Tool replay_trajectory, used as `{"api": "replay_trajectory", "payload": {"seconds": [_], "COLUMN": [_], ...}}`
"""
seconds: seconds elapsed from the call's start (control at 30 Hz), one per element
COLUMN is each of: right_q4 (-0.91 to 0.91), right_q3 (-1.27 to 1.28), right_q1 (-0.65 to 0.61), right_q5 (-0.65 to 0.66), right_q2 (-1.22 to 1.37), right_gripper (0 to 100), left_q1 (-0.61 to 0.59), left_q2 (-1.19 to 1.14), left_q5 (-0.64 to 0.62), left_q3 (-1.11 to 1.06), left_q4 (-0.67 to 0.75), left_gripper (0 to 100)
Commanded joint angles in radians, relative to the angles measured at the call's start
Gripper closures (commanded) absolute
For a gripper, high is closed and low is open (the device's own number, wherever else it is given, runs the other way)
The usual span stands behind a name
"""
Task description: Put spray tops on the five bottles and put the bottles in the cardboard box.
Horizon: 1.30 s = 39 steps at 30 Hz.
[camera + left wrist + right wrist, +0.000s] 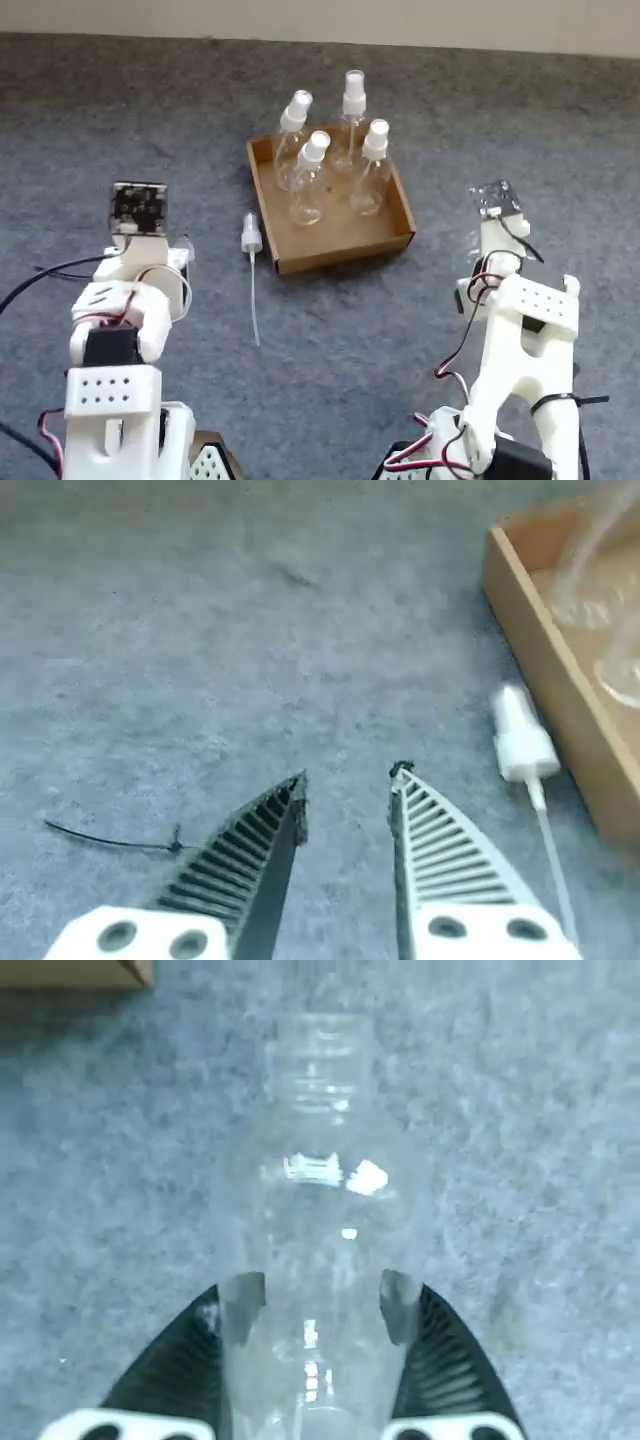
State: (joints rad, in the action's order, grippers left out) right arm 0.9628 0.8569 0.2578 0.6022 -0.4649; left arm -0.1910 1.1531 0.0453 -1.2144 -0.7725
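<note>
Counting five bottles in all. Seeing four bottles with spray tops (288,165) (305,200) (347,145) (367,190) on, standing in one cardboard box (345,250). Finding one bottle with no top (320,1220) outside the box. Spotting one loose spray top (250,237) lying on the one grey desk (150,120). Adding up five spray tops in all. Counting two arms, one left arm (125,300) and one right arm (525,310). Noticing one thin black tie (110,840) too.

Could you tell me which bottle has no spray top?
The bottle held by the right gripper: its neck is bare, while the four in the box wear white tops.
</note>
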Motion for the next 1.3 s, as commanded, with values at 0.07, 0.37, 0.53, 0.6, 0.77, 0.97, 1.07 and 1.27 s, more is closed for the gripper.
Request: {"api": "replay_trajectory", "payload": {"seconds": [0.07, 0.37, 0.53, 0.6, 0.77, 0.97, 1.07, 1.27], "right_q4": [-0.018, -0.018, -0.024, -0.025, -0.019, -0.019, -0.018, -0.018], "right_q3": [-0.044, -0.133, -0.133, -0.139, -0.139, -0.133, -0.128, -0.128], "right_q1": [0.016, 0.015, 0.01, 0.01, 0.01, -0.025, -0.039, -0.042], "right_q5": [0.011, 0.011, 0.011, 0.011, 0.011, 0.011, 0.014, 0.015], "right_q2": [0.145, 0.308, 0.309, 0.314, 0.312, 0.315, 0.315, 0.315], "right_gripper": [95.7, 95.7, 95.6, 95.4, 95.3, 85.5, 81.0, 80.8], "left_q1": [0.07, 0.07, 0.087, 0.099, 0.105, 0.108, 0.127, 0.142], "left_q2": [-0.252, -0.641, -0.762, -0.822, -1.0, -1.139, -1.153, -1.176], "left_q5": [0.066, 0.074, 0.066, 0.034, 0.006, 0.005, 0.005, -0.015], "left_q3": [0.213, 0.61, 0.751, 0.794, 0.823, 0.823, 0.826, 0.871], "left_q4": [-0.147, -0.374, -0.374, -0.364, -0.256, -0.133, -0.124, -0.126], "left_gripper": [87, 87, 86, 84, 79, 79, 79, 79]}}
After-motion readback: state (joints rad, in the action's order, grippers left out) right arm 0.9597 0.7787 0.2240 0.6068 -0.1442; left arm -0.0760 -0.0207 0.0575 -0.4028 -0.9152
